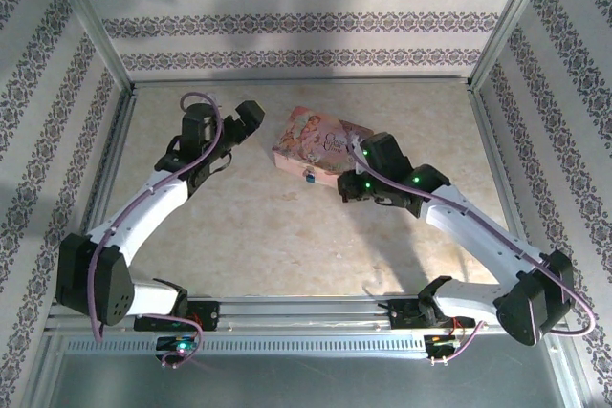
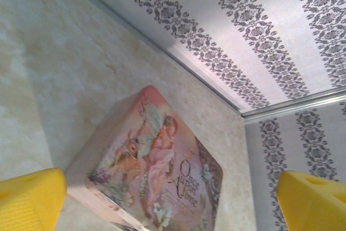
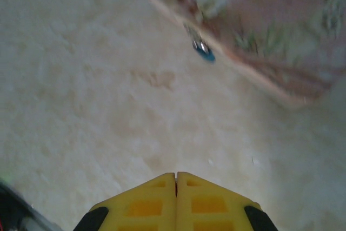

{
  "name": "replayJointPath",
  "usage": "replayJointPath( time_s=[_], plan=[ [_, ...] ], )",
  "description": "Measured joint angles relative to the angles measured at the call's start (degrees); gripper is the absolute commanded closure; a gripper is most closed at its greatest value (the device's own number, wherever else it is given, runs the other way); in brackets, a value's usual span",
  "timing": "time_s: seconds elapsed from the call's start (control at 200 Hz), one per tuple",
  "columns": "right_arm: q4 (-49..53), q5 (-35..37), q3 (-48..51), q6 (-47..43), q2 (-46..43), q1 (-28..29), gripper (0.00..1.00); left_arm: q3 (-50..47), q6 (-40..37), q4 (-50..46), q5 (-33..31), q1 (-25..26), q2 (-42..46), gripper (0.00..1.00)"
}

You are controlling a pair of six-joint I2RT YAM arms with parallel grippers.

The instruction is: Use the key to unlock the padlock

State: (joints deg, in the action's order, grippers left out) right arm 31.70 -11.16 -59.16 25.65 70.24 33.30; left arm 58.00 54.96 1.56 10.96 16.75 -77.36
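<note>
Padlock lies at upper centre of the right wrist view, against the pink box edge. Right gripper, bottom centre: fingers pressed together, nothing visible between them. Left gripper: fingers wide apart, holding nothing.

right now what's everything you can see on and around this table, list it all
pink box: one, pink with a fairy picture on its lid, far middle of the table
padlock: one, silvery with a blue end, at the box's near edge
table: one, mottled beige, under everything
walls: three, white with grey floral stripes, left, back and right of the table
metal rail: one, silver, near edge by the arm bases
left gripper: one, yellow fingers, open, left of the box and facing it
right gripper: one, yellow fingers, shut and empty, above the table, pointing towards the padlock
</note>
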Motion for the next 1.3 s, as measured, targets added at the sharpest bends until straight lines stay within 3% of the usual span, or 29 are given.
replayJointPath(
  time_s=[0.23,0.455,0.595,0.715,1.299],
  plan=[
    [-6.43,0.42,-9.2,-1.99,6.51,-0.2,1.0,2.71,15.32,0.55,6.49,0.0,-5.84,0.0],
    [-11.41,0.17,-16.0,-3.37,11.54,-0.22,1.0,0.87,34.07,11.39,12.33,0.39,-9.68,0.0],
    [-14.69,-0.09,-17.4,-3.32,13.14,-0.22,1.0,-0.61,41.83,16.94,12.83,1.11,-10.32,0.07],
    [-17.51,-0.52,-17.64,-2.73,14.32,-0.22,1.0,-1.05,45.53,19.34,12.81,1.46,-10.32,0.17],
    [-27.54,-4.7,-19.71,4.09,22.12,-0.17,1.0,-1.25,52.7,22.34,12.55,2.8,-10.29,0.26]
  ],
)
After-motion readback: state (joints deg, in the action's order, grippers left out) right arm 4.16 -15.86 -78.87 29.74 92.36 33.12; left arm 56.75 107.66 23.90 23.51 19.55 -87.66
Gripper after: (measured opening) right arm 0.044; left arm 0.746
